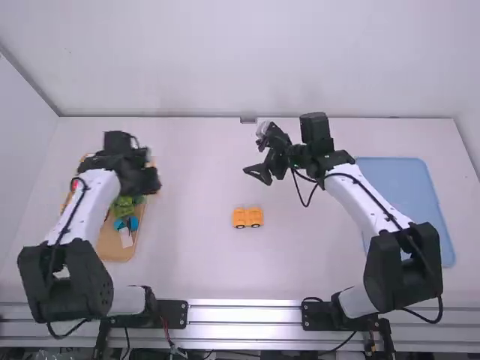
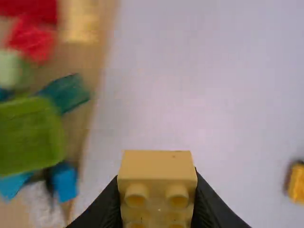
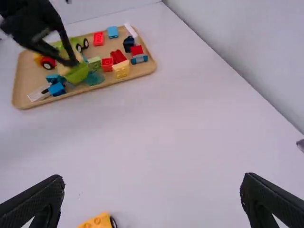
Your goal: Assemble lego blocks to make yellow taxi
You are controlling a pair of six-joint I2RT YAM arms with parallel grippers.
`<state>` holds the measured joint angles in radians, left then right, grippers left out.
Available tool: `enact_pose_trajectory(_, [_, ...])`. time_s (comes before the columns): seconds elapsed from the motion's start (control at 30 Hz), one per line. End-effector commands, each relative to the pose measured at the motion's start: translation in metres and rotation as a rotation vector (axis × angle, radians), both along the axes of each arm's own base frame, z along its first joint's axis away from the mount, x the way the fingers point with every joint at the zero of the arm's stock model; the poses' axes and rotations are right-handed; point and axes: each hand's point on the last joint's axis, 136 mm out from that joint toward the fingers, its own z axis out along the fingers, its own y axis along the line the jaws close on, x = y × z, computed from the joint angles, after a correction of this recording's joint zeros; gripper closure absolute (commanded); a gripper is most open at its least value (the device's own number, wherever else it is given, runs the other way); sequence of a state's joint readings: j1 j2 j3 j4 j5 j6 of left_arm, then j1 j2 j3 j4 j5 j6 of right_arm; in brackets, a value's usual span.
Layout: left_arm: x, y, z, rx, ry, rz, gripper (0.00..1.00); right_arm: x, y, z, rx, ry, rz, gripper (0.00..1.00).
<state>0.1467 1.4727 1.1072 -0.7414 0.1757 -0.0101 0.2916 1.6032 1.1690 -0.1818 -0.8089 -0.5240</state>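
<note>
As the scene lies before the arms, a white table (image 1: 187,172) spans it, its near edge running beside both arm bases and its far edge along the wall. By the table's right edge lies a blue tray (image 1: 448,225), and by its left edge a wooden tray (image 1: 114,251), both leaving a broad middle lane open.

The right gripper (image 3: 152,177) hangs over the table's middle, toward the far edge, its fingers wide apart with nothing between them. It probably waits there to steady or press parts later, out of the left arm's way.

The left gripper (image 2: 156,175) is over the wooden tray near its inner long edge, fingers clamped on a yellow block (image 2: 157,164). They grip it by opposite sides, with studs showing toward the wrist, which likely leaves the underside free to join another part.

Inside the wooden tray are a green scoop-like piece (image 3: 77,72), a red block (image 3: 118,56) and another yellow piece (image 3: 121,69), this last close to the tray's inner edge. Lifting clear of that rim seems wise before crossing.

The yellow wheeled base (image 1: 247,217), probably the taxi's start, stands alone near the middle, closer to the near edge than the right gripper is. Bare table on all sides gives fingers room to approach; pushing down off-centre could make it roll.
</note>
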Motion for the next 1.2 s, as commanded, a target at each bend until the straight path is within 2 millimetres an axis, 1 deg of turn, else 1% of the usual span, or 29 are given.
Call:
enact_pose_trajectory(0.0, [0.008, -0.045, -0.013, 0.079, -0.020, -0.361, 0.98, -0.008, -0.002, 0.008, 0.049, 0.014, 0.043, 0.01])
enact_pose_trajectory(0.03, [0.012, -0.061, -0.021, 0.121, -0.025, -0.471, 0.98, -0.009, -0.005, 0.011, 0.062, 0.021, 0.046, 0.01])
enact_pose_trajectory(0.07, [0.012, -0.076, -0.027, 0.144, -0.026, -0.578, 0.98, -0.009, -0.008, 0.012, 0.069, 0.026, 0.045, 0.02])
enact_pose_trajectory(0.1, [0.009, -0.092, -0.034, 0.156, -0.029, -0.712, 0.98, -0.010, -0.012, 0.014, 0.073, 0.032, 0.041, 0.02])
enact_pose_trajectory(0.13, [0.006, -0.100, -0.037, 0.159, -0.029, -0.780, 0.98, -0.010, -0.014, 0.015, 0.074, 0.035, 0.038, 0.02])
enact_pose_trajectory(0.17, [-0.005, -0.121, -0.047, 0.161, -0.021, -0.966, 0.98, -0.015, -0.018, 0.015, 0.062, 0.024, 0.052, 0.01])
enact_pose_trajectory(0.2, [-0.007, -0.123, -0.048, 0.162, -0.019, -0.989, 0.98, -0.016, -0.019, 0.016, 0.060, 0.021, 0.055, 0.01])
enact_pose_trajectory(0.23, [-0.017, -0.135, -0.057, 0.167, -0.007, -1.133, 0.98, -0.022, -0.022, 0.016, 0.041, 0.000, 0.075, 0.02])
enact_pose_trajectory(0.27, [-0.022, -0.139, -0.060, 0.171, 0.001, -1.192, 0.98, -0.025, -0.023, 0.016, 0.033, -0.010, 0.084, 0.02])
enact_pose_trajectory(0.3, [-0.033, -0.146, -0.069, 0.182, 0.026, -1.324, 0.98, -0.032, -0.025, 0.017, 0.012, -0.033, 0.108, 0.01])
enact_pose_trajectory(0.37, [-0.043, -0.150, -0.075, 0.187, 0.043, -1.425, 0.98, -0.042, -0.025, 0.019, -0.006, -0.061, 0.138, 0.01])
enact_pose_trajectory(0.47, [-0.047, -0.156, -0.081, 0.181, 0.024, -1.534, 0.98, -0.052, -0.026, 0.024, -0.020, -0.087, 0.168, 0.02])
enact_pose_trajectory(0.5, [-0.048, -0.157, -0.083, 0.174, 0.011, -1.573, 0.98, -0.053, -0.027, 0.025, -0.023, -0.095, 0.167, 0.01])
enact_pose_trajectory(0.6, [-0.050, -0.157, -0.090, 0.167, -0.005, -1.602, 0.98, -0.051, -0.028, 0.025, -0.028, -0.091, 0.154, 0.01])
enact_pose_trajectory(0.77, [-0.050, -0.154, -0.105, 0.199, -0.019, -1.593, 0.98, -0.053, -0.029, 0.021, -0.039, -0.069, 0.149, 0.01])
enact_pose_trajectory(0.87, [-0.050, -0.153, -0.116, 0.217, -0.043, -1.591, 0.98, -0.056, -0.025, 0.020, -0.043, -0.067, 0.161, 0.01])
enact_pose_trajectory(1.07, [-0.053, -0.153, -0.128, 0.228, -0.065, -1.587, 0.98, -0.058, -0.023, 0.020, -0.043, -0.068, 0.168, 0.01])
enact_pose_trajectory(1.1, [-0.052, -0.153, -0.129, 0.229, -0.069, -1.576, 0.96, -0.058, -0.023, 0.020, -0.042, -0.067, 0.168, 0.01])
enact_pose_trajectory(1.17, [-0.049, -0.153, -0.131, 0.233, -0.081, -1.548, 0.97, -0.058, -0.023, 0.021, -0.042, -0.068, 0.169, 0.01])
